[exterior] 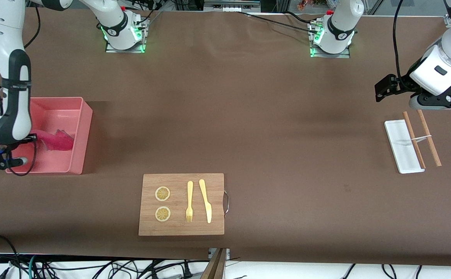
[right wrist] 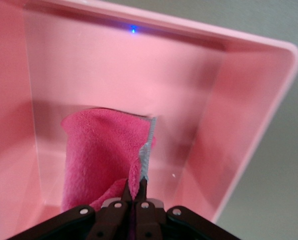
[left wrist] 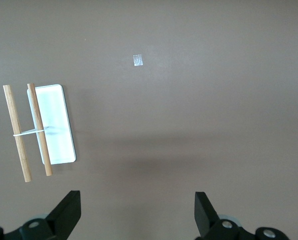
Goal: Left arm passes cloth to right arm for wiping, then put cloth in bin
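Observation:
The magenta cloth [exterior: 57,140] hangs inside the salmon-pink bin [exterior: 79,133] at the right arm's end of the table. In the right wrist view the cloth [right wrist: 101,155] droops toward the bin's floor, and my right gripper [right wrist: 135,187] is shut on its edge above the bin [right wrist: 249,125]. That gripper can be seen in the front view. My left gripper [left wrist: 137,212] waits open and empty over bare table at the left arm's end, beside the white tray; in the front view the left gripper [exterior: 384,91] hangs above the table.
A white tray [exterior: 401,149] with two banded wooden sticks [exterior: 423,137] lies at the left arm's end. A wooden board [exterior: 181,228] nearer the front camera carries two lemon slices [exterior: 162,193], a fork [exterior: 189,201] and a knife [exterior: 206,201].

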Robot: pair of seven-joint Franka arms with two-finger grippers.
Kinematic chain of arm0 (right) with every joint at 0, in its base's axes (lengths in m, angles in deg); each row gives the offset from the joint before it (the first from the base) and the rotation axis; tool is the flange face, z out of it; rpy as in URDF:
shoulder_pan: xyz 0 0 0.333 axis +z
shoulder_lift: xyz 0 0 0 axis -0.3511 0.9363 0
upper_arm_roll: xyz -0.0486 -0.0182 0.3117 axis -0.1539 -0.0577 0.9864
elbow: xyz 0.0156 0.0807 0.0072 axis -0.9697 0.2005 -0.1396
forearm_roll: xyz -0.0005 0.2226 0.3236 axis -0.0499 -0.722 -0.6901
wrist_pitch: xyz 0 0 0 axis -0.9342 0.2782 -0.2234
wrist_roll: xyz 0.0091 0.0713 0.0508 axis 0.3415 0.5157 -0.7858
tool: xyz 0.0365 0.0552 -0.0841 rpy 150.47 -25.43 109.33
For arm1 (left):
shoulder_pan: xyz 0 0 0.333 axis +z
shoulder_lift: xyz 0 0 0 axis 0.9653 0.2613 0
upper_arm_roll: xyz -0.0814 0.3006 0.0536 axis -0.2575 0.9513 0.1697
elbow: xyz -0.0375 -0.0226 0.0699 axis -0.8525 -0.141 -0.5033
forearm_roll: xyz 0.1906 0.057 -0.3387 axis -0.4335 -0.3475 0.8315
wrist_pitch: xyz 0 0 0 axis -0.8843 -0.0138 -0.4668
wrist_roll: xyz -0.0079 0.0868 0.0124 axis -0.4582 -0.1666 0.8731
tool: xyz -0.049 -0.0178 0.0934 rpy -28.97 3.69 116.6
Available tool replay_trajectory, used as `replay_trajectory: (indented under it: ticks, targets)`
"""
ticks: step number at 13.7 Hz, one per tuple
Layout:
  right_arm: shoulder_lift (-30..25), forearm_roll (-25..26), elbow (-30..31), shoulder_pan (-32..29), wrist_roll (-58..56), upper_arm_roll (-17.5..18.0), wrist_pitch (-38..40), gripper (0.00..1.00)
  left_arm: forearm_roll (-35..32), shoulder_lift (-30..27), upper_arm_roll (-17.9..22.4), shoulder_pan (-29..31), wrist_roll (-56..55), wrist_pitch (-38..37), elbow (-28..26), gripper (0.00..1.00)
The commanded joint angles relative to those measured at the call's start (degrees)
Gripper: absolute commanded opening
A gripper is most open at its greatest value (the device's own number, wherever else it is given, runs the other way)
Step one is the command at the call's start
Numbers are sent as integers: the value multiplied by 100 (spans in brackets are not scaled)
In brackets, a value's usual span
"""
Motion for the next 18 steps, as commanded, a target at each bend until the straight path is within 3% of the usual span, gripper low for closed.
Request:
replay_trajectory:
  ticks: [1, 5, 12, 15, 18]
  targets:
    - [-154, -7, 308, -143, 19, 203, -350, 99, -18, 92, -9, -8, 43, -98, 183, 100]
    - [-636, -17, 264, -196, 193, 273, -220, 100, -18, 92, -9, -8, 51, -116, 183, 100]
    - [-2201, 168, 45, -328, 939, 967, 1211, 100, -18, 83, -44, -8, 52, -133, 183, 100]
    - [-2719, 404, 36, -372, 1817, 1554, 1704, 100, -18, 83, -44, -8, 52, -142, 183, 100]
    - [-3159, 599, 44, -757, 3303, 2450, 2179, 100, -18, 74, -44, -8, 52, -151, 183, 100]
